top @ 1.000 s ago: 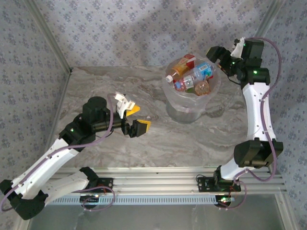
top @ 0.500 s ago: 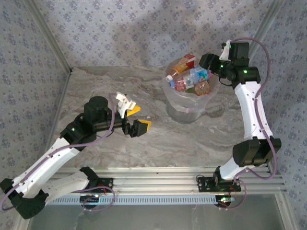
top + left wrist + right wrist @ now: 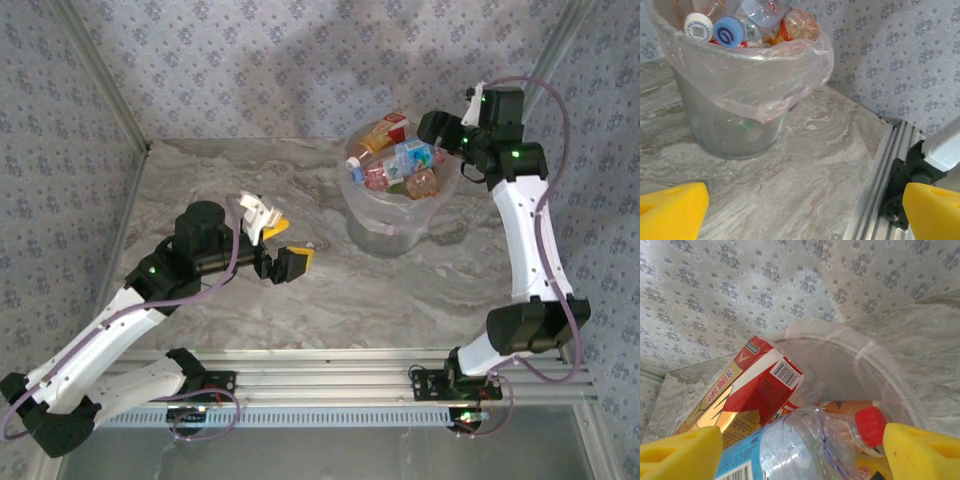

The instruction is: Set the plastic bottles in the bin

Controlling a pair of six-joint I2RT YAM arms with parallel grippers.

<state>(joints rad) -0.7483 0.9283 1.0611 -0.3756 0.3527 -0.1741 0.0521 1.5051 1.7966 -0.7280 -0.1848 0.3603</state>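
Plastic bottles (image 3: 398,160): heaped to the brim and above it inside the bin, with orange, red and blue labels and caps pointing every way.
Bin (image 3: 388,232): stands toward the far edge of the grey marbled worktop (image 3: 220,180), right of its middle; a clear liner (image 3: 767,75) folds out over the rim.
Right gripper (image 3: 801,452): hovers over the heap at the bin's right rim, its yellow fingers (image 3: 925,452) spread wide.
Between those fingers: a clear bottle with a blue label (image 3: 790,440) lies on top of the pile; whether either finger touches it, I cannot tell.
Beside that bottle: a red-labelled pack (image 3: 757,382) showing a barcode, and a red cap (image 3: 871,426) close to the right-hand finger.
Left gripper (image 3: 286,247): hangs over the middle of the worktop, left of the bin and apart from it, fingers spread with nothing between them.
Near rim, seen from the left wrist: a blue cap (image 3: 729,31) and a white cap (image 3: 698,26) poke up side by side above the liner.
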